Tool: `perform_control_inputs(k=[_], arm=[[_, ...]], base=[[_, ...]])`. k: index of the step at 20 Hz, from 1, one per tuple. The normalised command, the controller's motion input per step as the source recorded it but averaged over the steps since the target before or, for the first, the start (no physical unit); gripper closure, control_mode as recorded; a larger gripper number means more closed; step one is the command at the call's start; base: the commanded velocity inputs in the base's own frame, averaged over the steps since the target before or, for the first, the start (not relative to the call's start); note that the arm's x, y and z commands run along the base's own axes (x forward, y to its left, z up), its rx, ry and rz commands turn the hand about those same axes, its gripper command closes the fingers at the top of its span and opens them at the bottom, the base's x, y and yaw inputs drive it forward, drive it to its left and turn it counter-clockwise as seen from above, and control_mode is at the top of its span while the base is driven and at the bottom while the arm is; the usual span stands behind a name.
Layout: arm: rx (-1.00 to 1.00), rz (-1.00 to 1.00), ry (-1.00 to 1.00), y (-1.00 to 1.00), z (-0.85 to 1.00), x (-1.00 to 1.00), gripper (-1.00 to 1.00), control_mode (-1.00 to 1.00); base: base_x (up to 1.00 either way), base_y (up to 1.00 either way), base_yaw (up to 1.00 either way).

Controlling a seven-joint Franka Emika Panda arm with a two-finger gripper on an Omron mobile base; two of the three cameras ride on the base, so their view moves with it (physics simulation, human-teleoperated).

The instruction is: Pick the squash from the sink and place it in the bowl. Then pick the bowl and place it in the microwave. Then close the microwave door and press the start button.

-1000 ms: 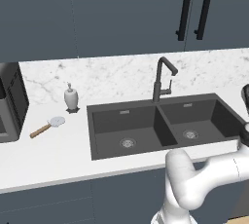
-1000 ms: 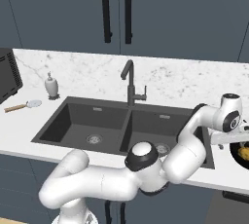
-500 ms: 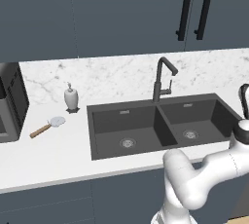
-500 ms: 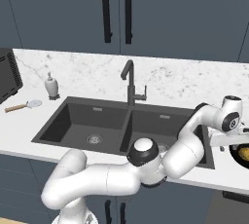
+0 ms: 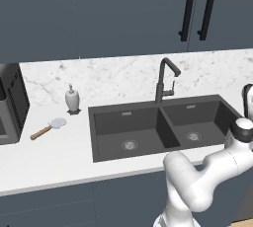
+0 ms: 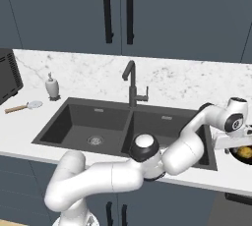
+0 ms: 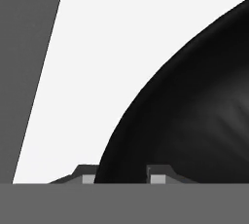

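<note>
**Inspector A:** We find the squash already lying in the bowl, which sits on the counter just to the right of the sink. Both basins hold nothing but their drains. We judge the step in hand to be the pick of the bowl.

**Inspector B:** Agreed. In the hand view the gripper straddles the bowl's rim: one fingertip stands outside the wall over the white counter, the other over the glossy black interior. The jaws are narrowed around the rim, but we cannot tell whether the pads are pressing on it.

**Inspector A:** Our first concern is the purchase. A glossy, curved wall pinched at one edge gives little hold. If the pads sit shallow on the lip, we expect the bowl could slip or swing down on the far side once lifted.

**Inspector B:** We add that a tilt of that kind could roll the squash out, since it lies loose inside.

**Inspector A:** Second, the bowl stands about midway between the counter's front edge and the wall in the right base view. A sideways nudge before the pinch is firm could push it toward that edge.

**Inspector B:** Third, the arm is folded far to one side, so the carry to the microwave will be long, and any jolt would test the grip.
</note>
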Motion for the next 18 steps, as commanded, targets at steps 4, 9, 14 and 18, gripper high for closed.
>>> perform_control_inputs(k=[4,9,14,18], arm=[[0.00,0.02,0.00,0.21,0.00,-0.03,1.00,-1.00],[0.00,0.01,-0.01,0.19,-0.09,-0.07,1.00,-1.00],[-0.12,0.20,-0.49,1.00,-0.35,-0.24,1.00,-1.00],[-0.21,0.43,-0.53,1.00,-0.04,0.00,1.00,-1.00]], base=[[0.00,0.00,0.00],[0.00,0.00,0.00],[0.00,0.00,0.00],[0.00,0.00,0.00]])
